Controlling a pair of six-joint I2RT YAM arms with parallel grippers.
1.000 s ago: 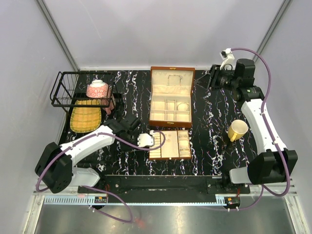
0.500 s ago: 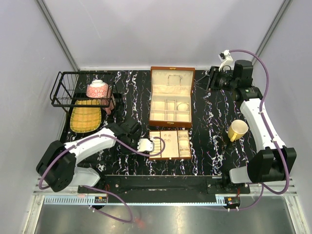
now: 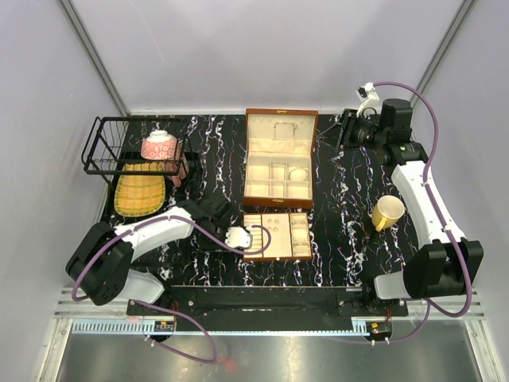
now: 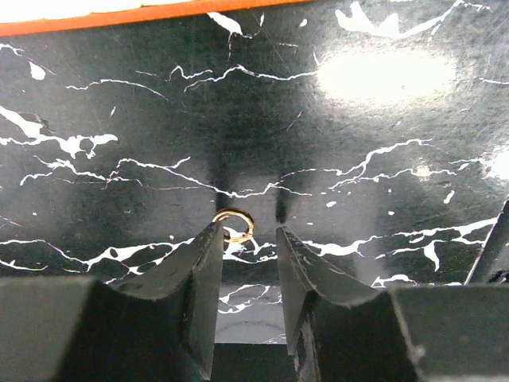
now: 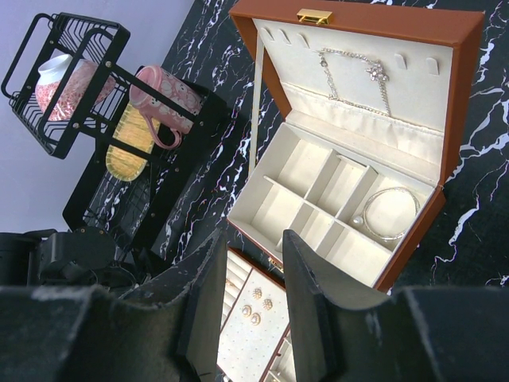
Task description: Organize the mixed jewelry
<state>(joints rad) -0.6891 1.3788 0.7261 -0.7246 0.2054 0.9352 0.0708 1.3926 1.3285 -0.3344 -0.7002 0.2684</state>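
Note:
A small gold ring (image 4: 233, 225) lies on the black marble, just ahead of my left gripper (image 4: 246, 239) and close to its left fingertip. That gripper is open, low over the table, and sits left of the tray insert (image 3: 277, 235) in the top view (image 3: 238, 236). The open brown box (image 3: 278, 159) holds a pale bangle (image 5: 390, 213) in a right compartment and a fine chain (image 5: 354, 72) in its lid. Small earrings (image 5: 254, 306) lie on the tray insert. My right gripper (image 5: 253, 263) is open and empty, high at the back right (image 3: 350, 131).
A yellow cup (image 3: 387, 212) stands at the right, beside the right arm. A black wire rack (image 3: 131, 147) with a pink bowl (image 3: 159, 145) and a pink mug (image 5: 163, 107) stands at the back left. A bamboo mat (image 3: 141, 191) lies in front of it.
My left gripper has moved a little lower, staying by the tray insert's corner. The right arm has barely moved.

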